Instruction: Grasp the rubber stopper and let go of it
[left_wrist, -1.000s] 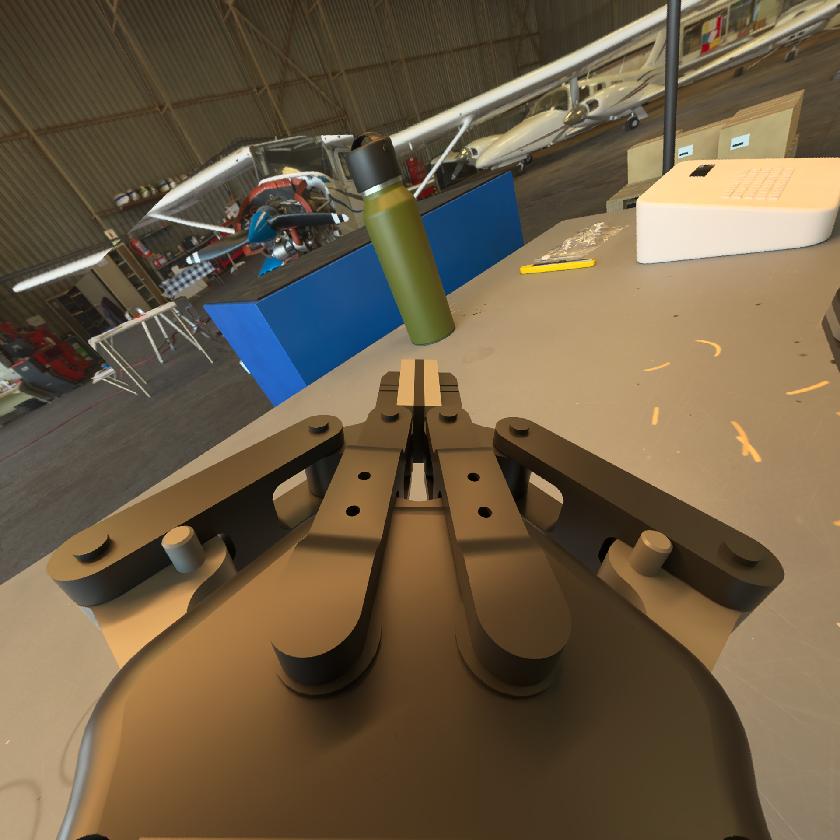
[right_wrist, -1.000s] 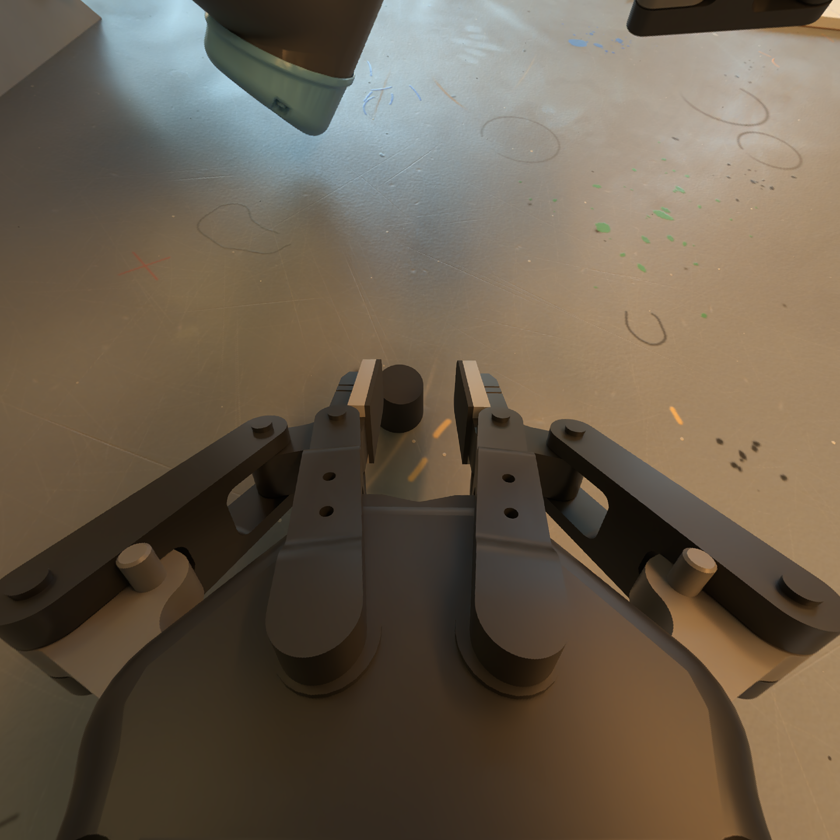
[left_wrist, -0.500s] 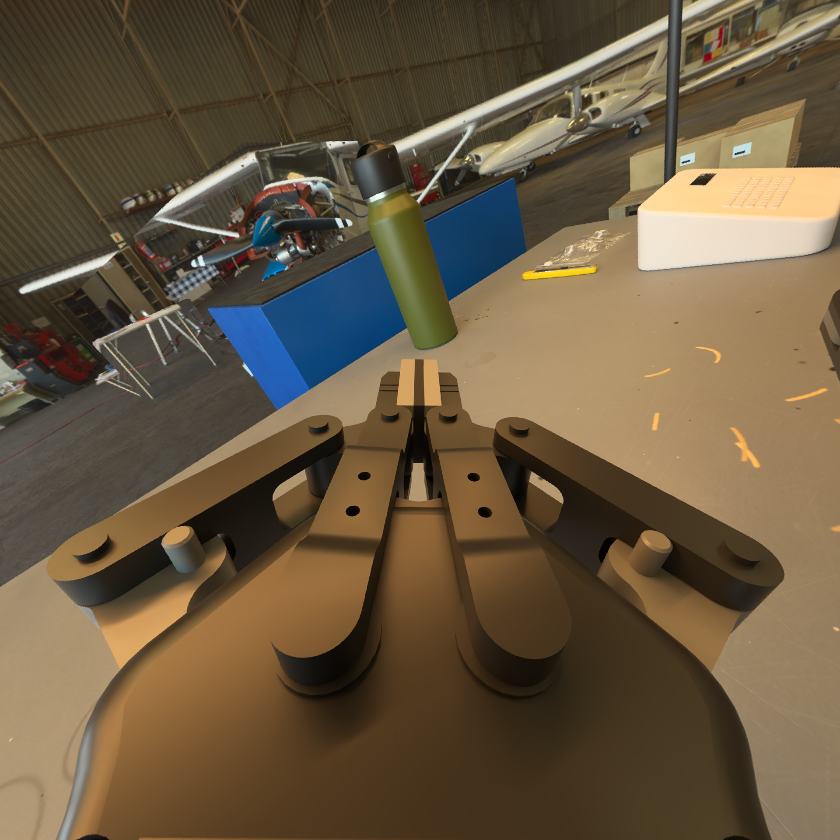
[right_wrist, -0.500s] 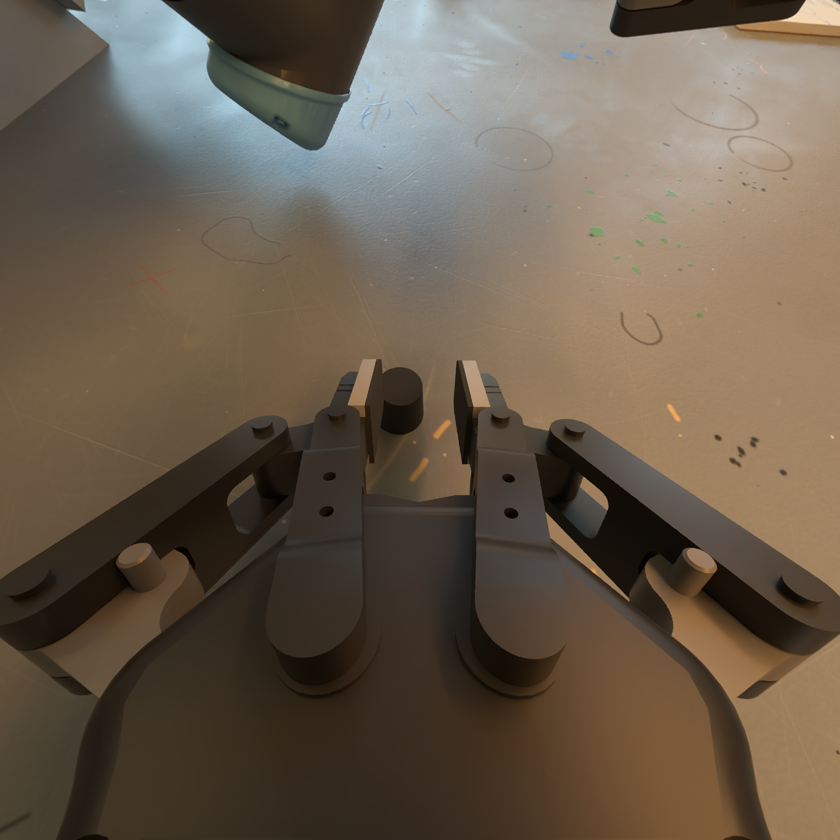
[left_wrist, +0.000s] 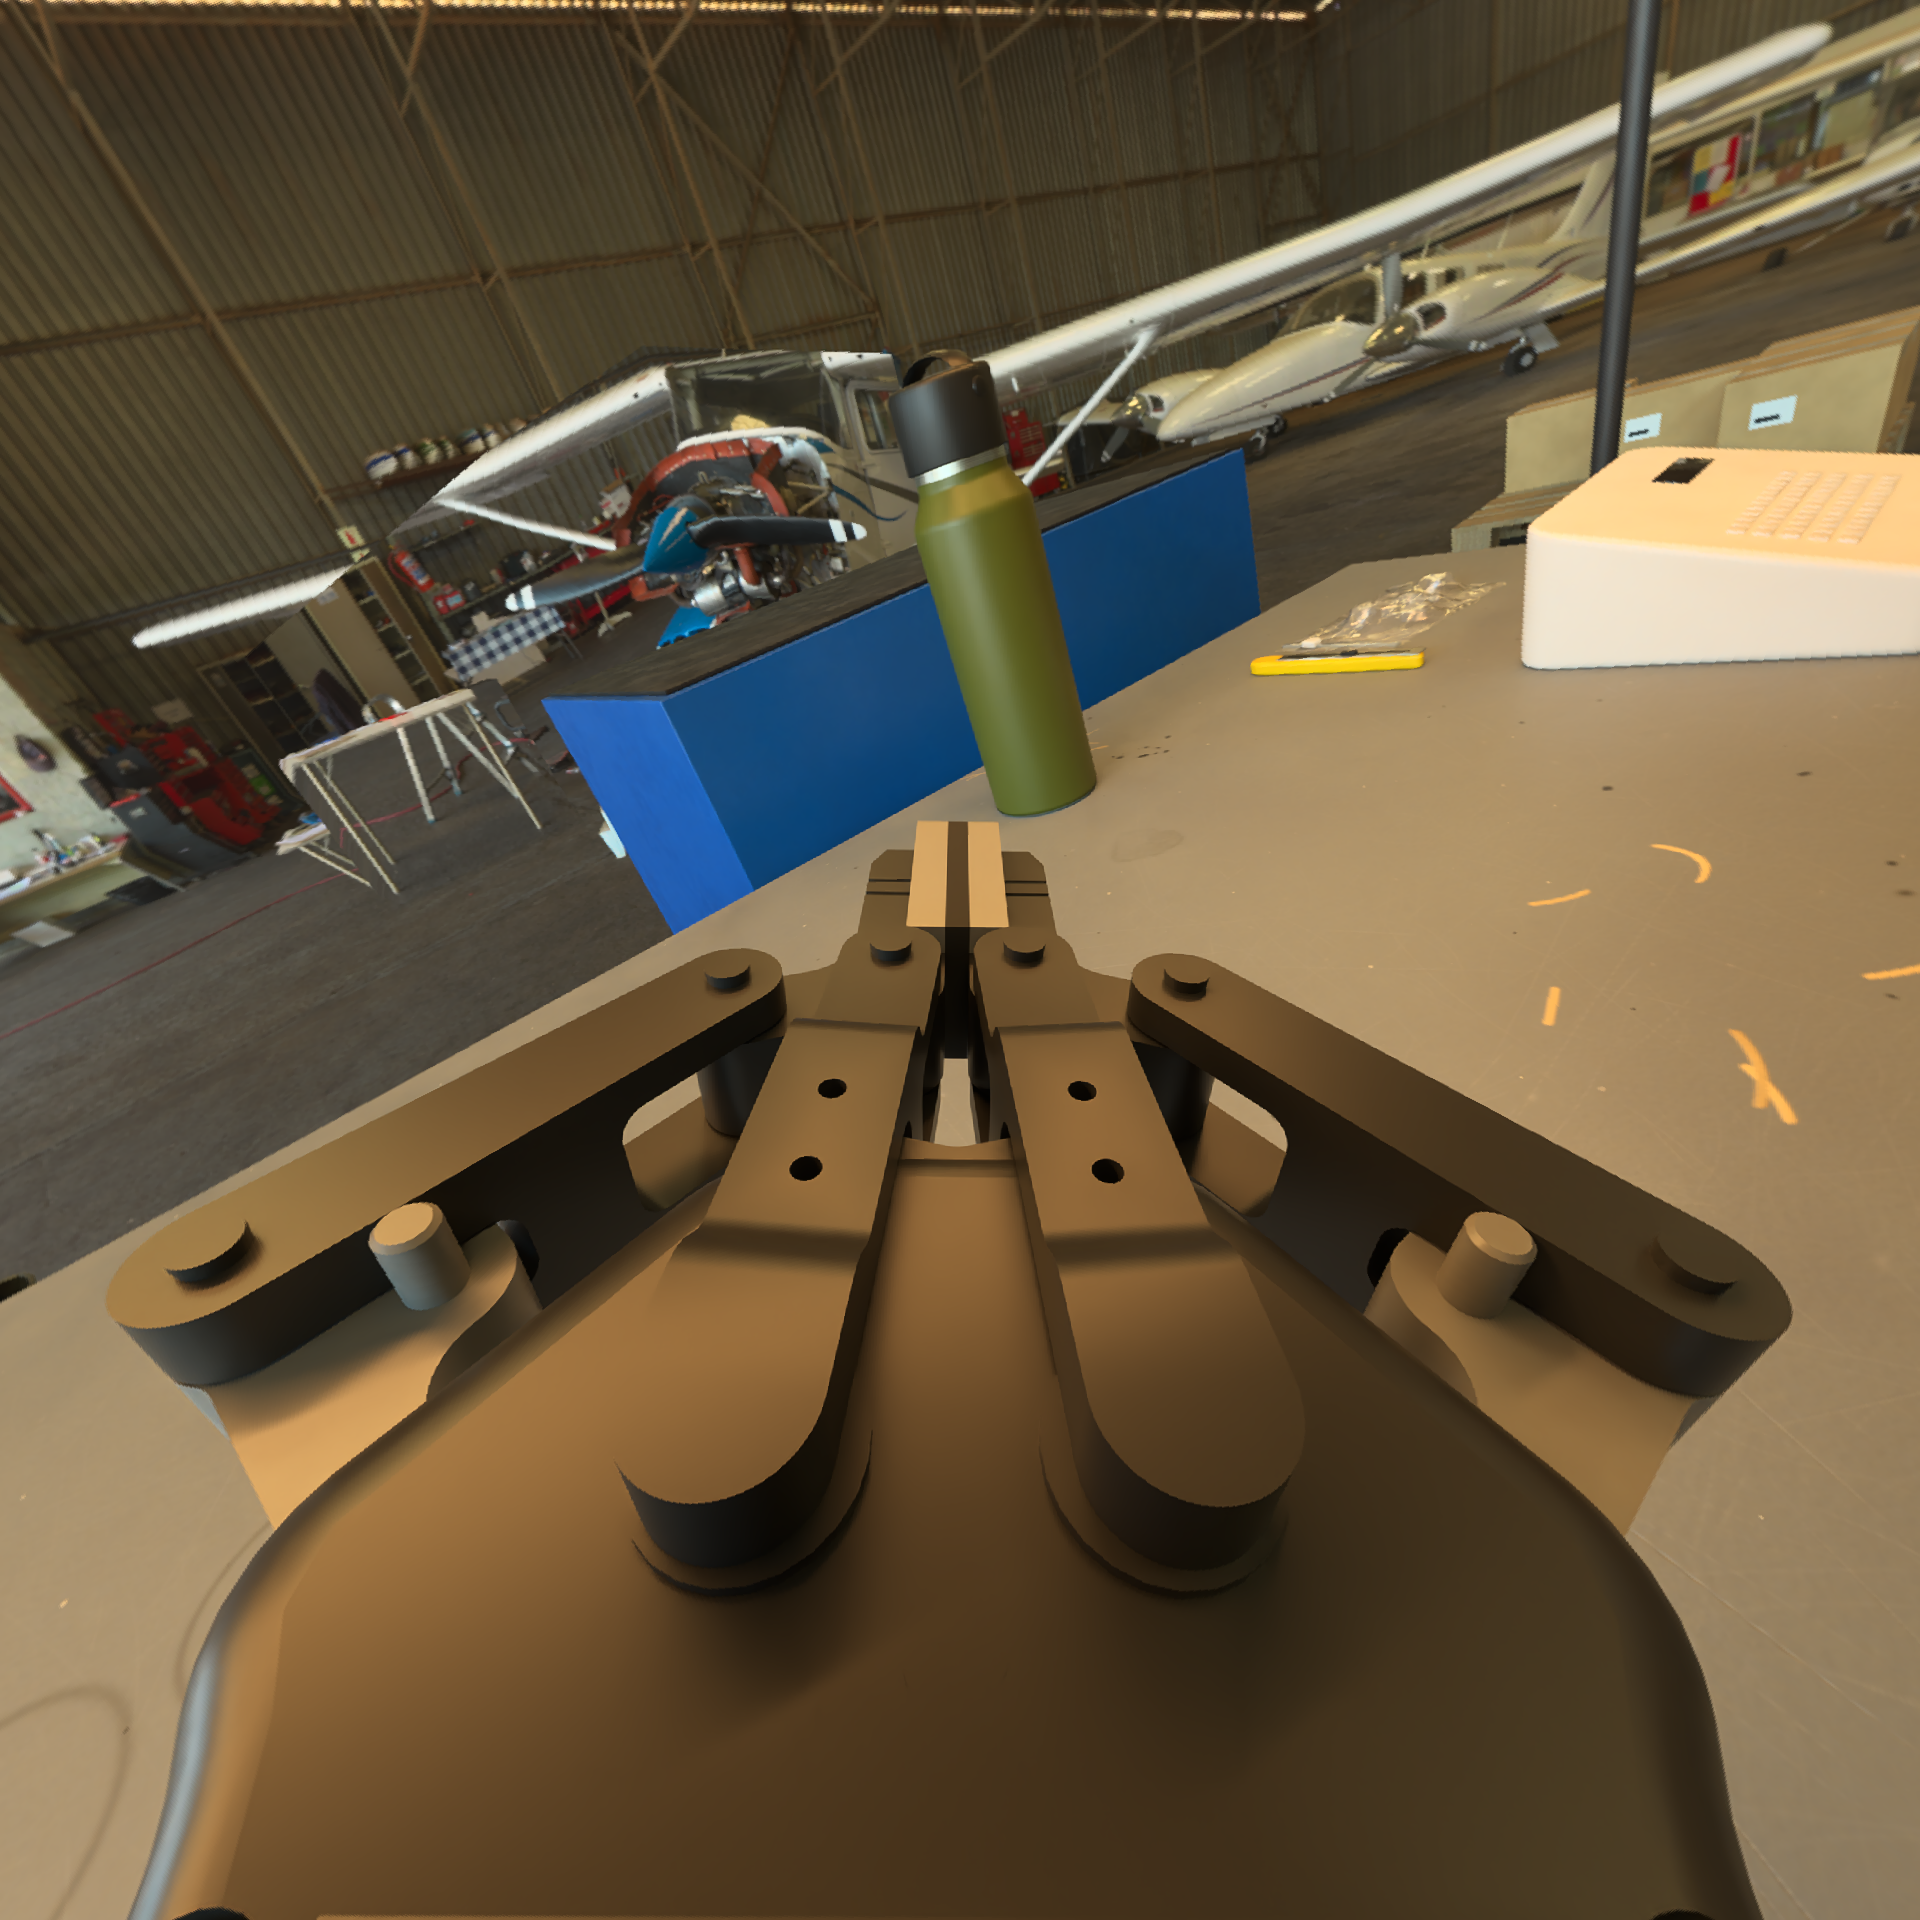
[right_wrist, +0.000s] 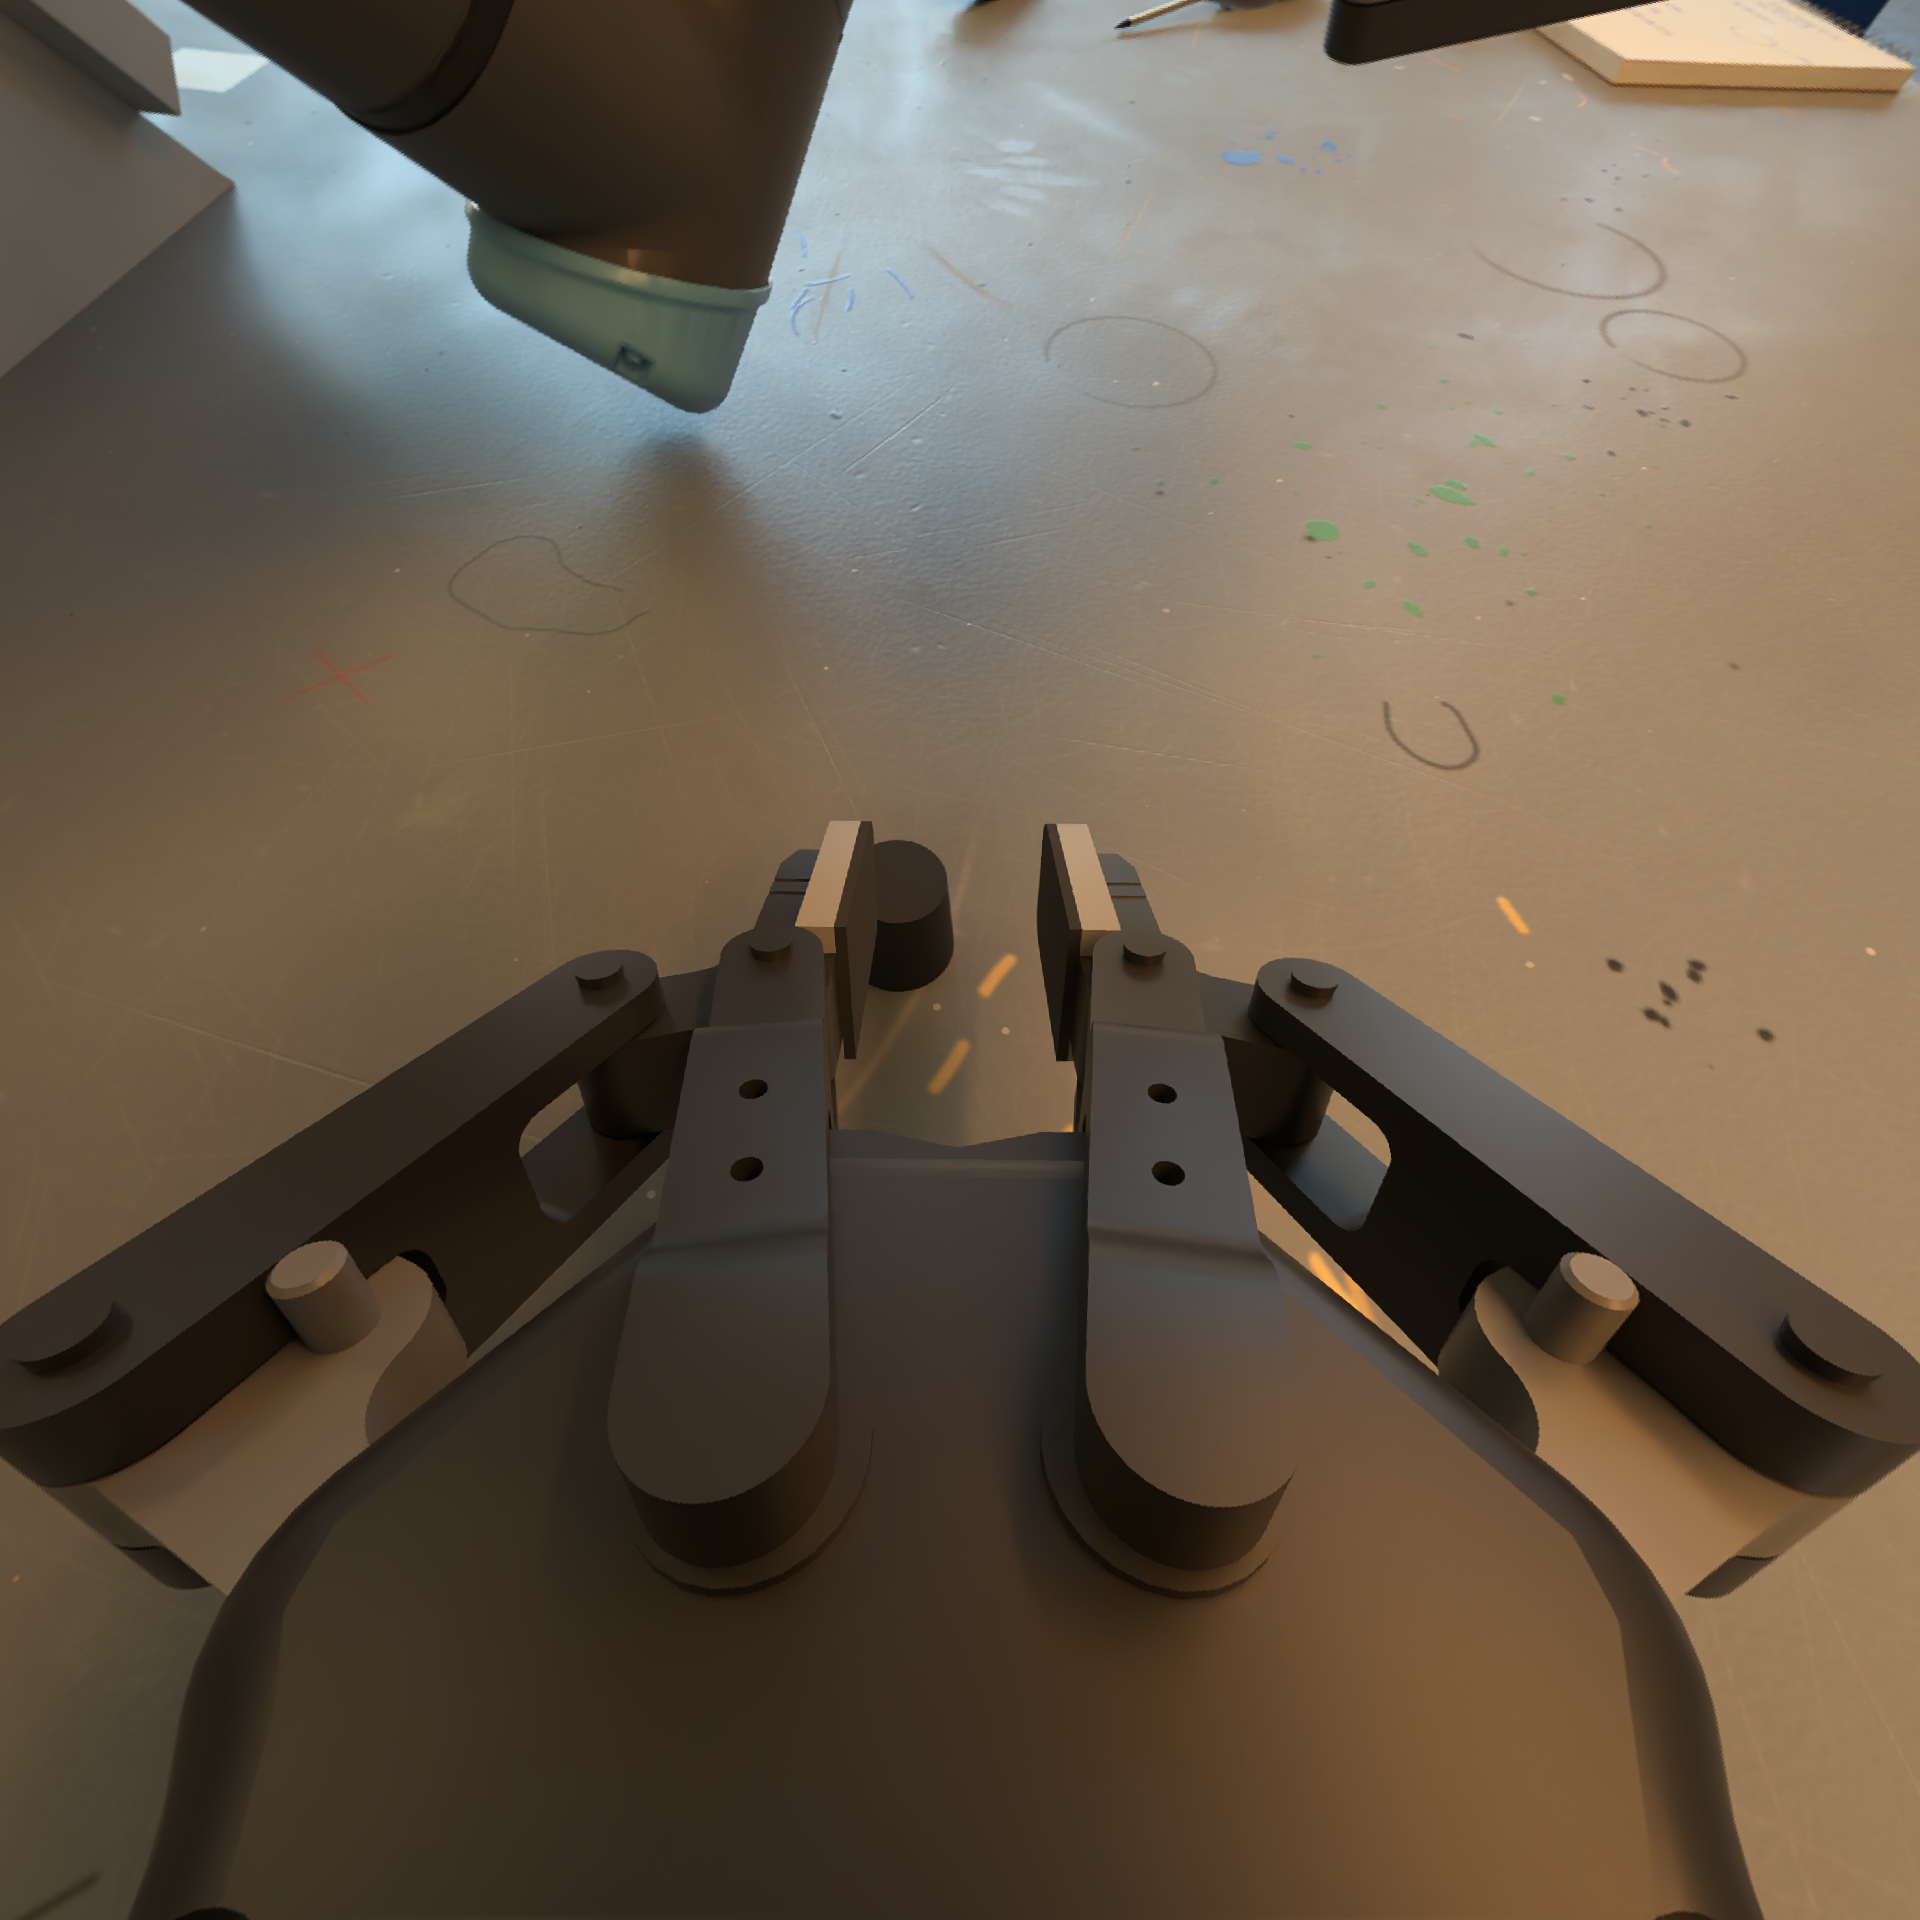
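The rubber stopper (right_wrist: 912, 914) is a small dark tapered plug standing on the grey table (right_wrist: 1143, 644). In the right wrist view my right gripper (right_wrist: 956, 883) is open around it. The stopper sits close against the left pad, with a clear gap to the right pad (right_wrist: 1081, 883). In the left wrist view my left gripper (left_wrist: 957, 873) is shut with nothing between its pads, held above the table near its edge. The stopper is not in that view.
A green bottle (left_wrist: 997, 623) with a black cap stands ahead of the left gripper. A white box (left_wrist: 1725, 561), a yellow tool (left_wrist: 1335, 662) and a blue block (left_wrist: 883, 686) lie beyond. The other arm (right_wrist: 582, 156) hangs above the right gripper; a notepad (right_wrist: 1725, 52) lies far right.
The right gripper has pulled back and up slightly, stopper still between its open fingers. The left gripper has drawn back a little from the bottle and stays shut.
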